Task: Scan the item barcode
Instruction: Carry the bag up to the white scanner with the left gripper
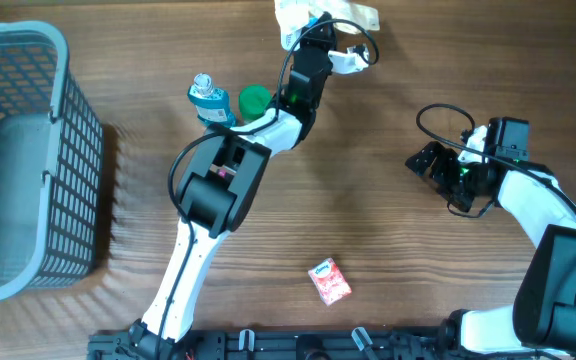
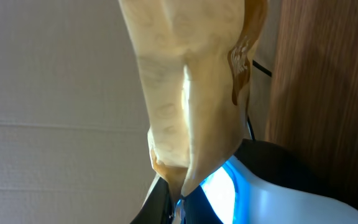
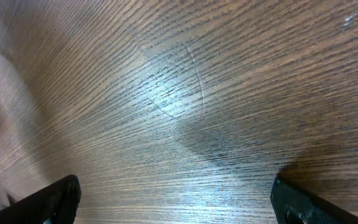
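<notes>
A pale yellowish pouch (image 2: 191, 93) fills the left wrist view, hanging straight out from the left gripper (image 2: 178, 200). The gripper's fingers are pressed together on the pouch's crimped bottom edge. Just beyond the fingertips, to one side, sits a white device (image 2: 278, 193) with a blue glow, and the glow falls on the lower part of the pouch. I take this device for the scanner. From overhead the left arm reaches to the far edge of the table (image 1: 388, 250), with the pouch past its fingertips and the scanner just beside them.

The right gripper (image 3: 179, 208) rests low over bare wood with its fingers spread wide and nothing between them. It is well apart from the pouch.

Judging by this, the pick-up is done and the pouch is being presented to the scanner, so the task looks well along. No barcode shows on the visible face, so I cannot tell whether the code is turned toward the light or whether a read has registered. What remains is probably getting that read, perhaps by turning the pouch.
</notes>
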Robot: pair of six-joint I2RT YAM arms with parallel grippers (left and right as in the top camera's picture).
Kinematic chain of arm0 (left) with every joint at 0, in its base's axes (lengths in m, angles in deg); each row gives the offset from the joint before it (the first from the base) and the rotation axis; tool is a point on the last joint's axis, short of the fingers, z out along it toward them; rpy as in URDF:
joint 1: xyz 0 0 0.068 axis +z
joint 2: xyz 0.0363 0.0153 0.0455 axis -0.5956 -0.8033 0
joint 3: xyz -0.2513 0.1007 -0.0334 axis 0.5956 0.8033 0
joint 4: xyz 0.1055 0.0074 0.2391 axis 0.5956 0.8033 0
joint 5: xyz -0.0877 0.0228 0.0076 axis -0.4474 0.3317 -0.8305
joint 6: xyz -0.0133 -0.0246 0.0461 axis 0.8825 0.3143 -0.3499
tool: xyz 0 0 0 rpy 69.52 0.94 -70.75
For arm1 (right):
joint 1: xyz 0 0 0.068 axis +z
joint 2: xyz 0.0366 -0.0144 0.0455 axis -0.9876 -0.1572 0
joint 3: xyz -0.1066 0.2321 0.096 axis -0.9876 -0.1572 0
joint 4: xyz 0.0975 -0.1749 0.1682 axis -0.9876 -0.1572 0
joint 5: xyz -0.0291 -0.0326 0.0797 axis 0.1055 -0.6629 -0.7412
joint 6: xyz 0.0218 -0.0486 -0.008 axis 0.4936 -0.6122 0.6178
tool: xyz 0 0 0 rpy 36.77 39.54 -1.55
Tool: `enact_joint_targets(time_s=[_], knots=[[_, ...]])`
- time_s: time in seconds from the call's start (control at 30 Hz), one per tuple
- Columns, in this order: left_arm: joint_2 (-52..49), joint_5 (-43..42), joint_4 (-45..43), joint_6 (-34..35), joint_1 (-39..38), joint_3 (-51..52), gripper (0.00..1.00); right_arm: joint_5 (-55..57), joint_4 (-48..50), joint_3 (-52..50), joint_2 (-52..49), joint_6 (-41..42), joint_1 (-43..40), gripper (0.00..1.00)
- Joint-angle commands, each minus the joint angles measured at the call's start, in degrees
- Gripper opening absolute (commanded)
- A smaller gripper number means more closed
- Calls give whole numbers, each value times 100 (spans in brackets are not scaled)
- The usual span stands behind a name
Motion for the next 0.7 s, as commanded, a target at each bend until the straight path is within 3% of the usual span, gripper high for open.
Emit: enact_joint_targets(time_s=[0.0, 0.23, 0.67], knots=[[-162, 273, -92, 208, -24, -103, 4, 890, -24, -358, -476, -286, -57, 100], [-157, 535, -979, 258, -94, -103, 4, 892, -2, -358, -476, -289, -57, 100], [1193, 1266, -999, 592, -109, -103, 4, 774, 24, -356, -474, -313, -57, 100]])
